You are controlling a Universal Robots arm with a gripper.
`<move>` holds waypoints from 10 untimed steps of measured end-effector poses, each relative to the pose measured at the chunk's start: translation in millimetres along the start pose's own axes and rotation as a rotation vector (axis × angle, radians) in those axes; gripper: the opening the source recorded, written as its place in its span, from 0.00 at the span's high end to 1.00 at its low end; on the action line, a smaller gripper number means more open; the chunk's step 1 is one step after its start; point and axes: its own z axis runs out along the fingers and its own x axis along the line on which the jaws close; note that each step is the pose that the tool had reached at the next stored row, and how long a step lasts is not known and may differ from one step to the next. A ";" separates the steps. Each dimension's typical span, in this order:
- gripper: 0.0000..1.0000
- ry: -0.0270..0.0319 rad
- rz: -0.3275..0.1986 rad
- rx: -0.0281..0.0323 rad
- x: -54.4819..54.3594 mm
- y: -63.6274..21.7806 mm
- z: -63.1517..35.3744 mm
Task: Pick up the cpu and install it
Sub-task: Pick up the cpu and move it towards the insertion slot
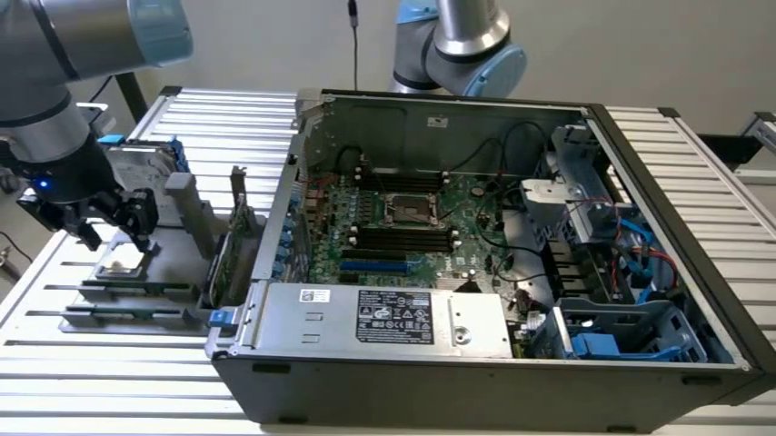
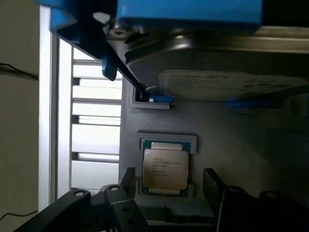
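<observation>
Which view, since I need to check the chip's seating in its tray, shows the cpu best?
The wrist view: the cpu faces the camera, silver top and printed marking visible, recessed in the grey tray with the open gripper over it. The exterior view shows it as a small silver square beneath the gripper.

Silver-topped cpu [image 2: 165, 168] [image 1: 119, 267] — flat in its grey tray recess.

An open computer case [image 1: 485, 386] stands near a hard drive [image 1: 131, 169].
</observation>
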 end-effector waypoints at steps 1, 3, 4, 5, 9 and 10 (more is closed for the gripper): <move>0.33 0.0002 0.000 0.0000 -0.1 0.0 1.4; 0.33 0.0003 0.001 0.0000 -0.1 -0.1 4.2; 0.33 0.0005 0.002 0.0000 -0.2 -0.1 5.5; 0.33 0.0007 0.003 -0.0001 -0.2 -0.1 6.6; 0.33 0.0020 0.012 -0.0005 -0.2 -0.2 8.6; 0.33 0.0021 0.016 -0.0007 -0.1 -0.2 9.3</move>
